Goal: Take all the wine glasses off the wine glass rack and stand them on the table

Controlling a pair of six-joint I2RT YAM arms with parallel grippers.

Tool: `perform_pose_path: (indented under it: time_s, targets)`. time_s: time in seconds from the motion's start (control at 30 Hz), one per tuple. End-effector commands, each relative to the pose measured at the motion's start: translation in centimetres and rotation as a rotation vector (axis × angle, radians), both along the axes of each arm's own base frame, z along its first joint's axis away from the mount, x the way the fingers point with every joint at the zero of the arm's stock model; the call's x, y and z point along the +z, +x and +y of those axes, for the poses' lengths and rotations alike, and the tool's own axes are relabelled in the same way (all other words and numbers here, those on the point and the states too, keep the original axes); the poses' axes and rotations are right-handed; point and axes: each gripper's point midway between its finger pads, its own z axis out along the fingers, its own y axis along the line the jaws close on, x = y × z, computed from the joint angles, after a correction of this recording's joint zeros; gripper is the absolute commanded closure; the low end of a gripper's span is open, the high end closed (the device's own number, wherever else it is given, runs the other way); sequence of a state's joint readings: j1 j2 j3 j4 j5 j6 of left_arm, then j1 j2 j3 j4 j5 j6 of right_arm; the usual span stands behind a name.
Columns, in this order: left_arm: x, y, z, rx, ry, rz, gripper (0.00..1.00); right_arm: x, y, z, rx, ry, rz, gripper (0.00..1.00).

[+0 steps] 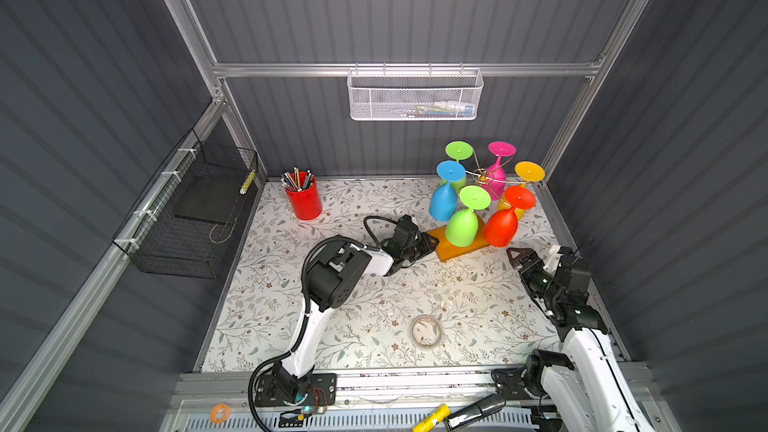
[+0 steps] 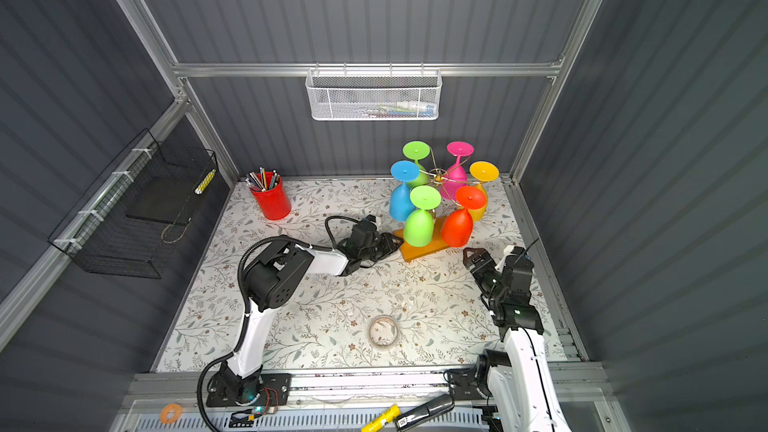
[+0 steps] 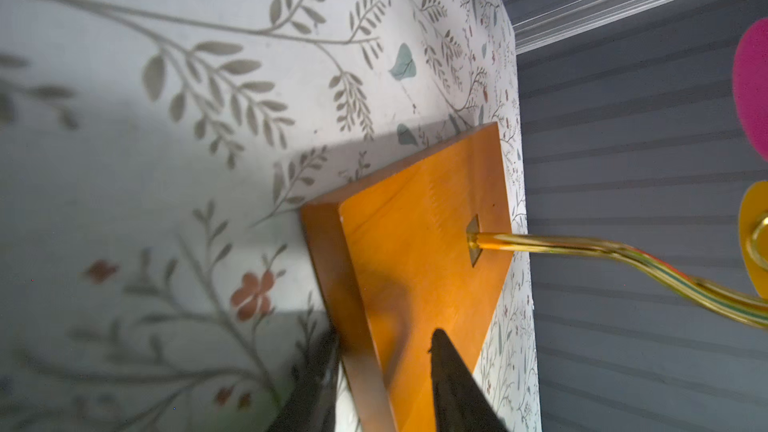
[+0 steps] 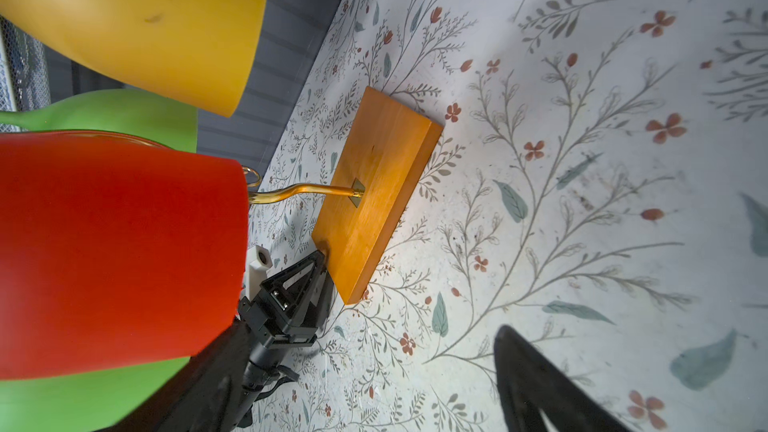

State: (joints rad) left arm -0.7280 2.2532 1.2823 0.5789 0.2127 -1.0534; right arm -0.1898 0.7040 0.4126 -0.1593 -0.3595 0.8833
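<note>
The rack (image 1: 482, 177) stood at the far right of the worktop (image 1: 374, 292). Its gold wire stem (image 3: 552, 243) rose from an orange wooden base (image 1: 452, 249). Six glasses hung on its arms, foot up and bowl down. The red glass (image 1: 501, 228) and a green glass (image 1: 462, 229) were at the front, and the blue glass (image 1: 443, 203) was to the left. The pink glass (image 1: 497, 174), the yellow glass (image 1: 530, 171) and a rear green glass (image 1: 459, 150) hung behind. None was off the rack.

The left fingers (image 3: 453, 384) were opening around the end of the base nearest that arm. One lay on the top face and the other sat against the edge down by the worktop (the right wrist view showed the same from the side). The right fingers (image 1: 516, 258) stood wide apart and held nothing. They were well above the worktop, just beside the red glass's bowl on its near side. A red cup (image 1: 304, 203) of pencils stood well apart, toward the far left.
</note>
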Motion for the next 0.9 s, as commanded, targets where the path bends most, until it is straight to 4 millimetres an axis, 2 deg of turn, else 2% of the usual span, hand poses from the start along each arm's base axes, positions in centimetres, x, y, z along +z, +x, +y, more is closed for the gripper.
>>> perform_pose_path:
  time_s: [0.0,0.17,0.2,0.4,0.53,0.6,0.7,0.87]
  targets:
    - [-3.8,-0.7,-0.9,-0.016,0.03,0.078,0.61,-0.1,0.0,-0.8,-0.032,-0.004,0.008,0.07]
    - [-3.5,0.5,-2.9,-0.026,-0.004,0.046,0.62,0.5,-0.3,-1.6,-0.049,-0.025,0.01,0.07]
    - [-2.9,0.9,-3.5,-0.028,-0.017,0.034,0.62,0.6,-0.4,-1.8,-0.052,-0.025,0.011,0.07]
    - [-2.6,1.1,-3.9,-0.037,-0.024,0.019,0.6,0.8,-0.8,-2.3,-0.074,-0.026,0.006,0.07]
    - [-1.7,0.5,-3.3,-0.055,-0.007,-0.006,0.57,0.7,-1.1,-2.4,-0.095,-0.009,0.013,0.08]
    - [-1.7,-0.3,-2.4,-0.063,0.018,-0.009,0.53,0.8,-1.3,-2.5,-0.106,-0.002,0.011,0.08]
    - [-0.6,-1.1,-1.3,-0.076,0.049,-0.04,0.44,1.2,-1.8,-3.2,-0.147,-0.028,0.01,0.08]
    - [1.3,-2.4,1.7,-0.073,0.092,-0.082,0.33,3.8,-2.5,-4.1,-0.188,-0.075,-0.03,0.08]
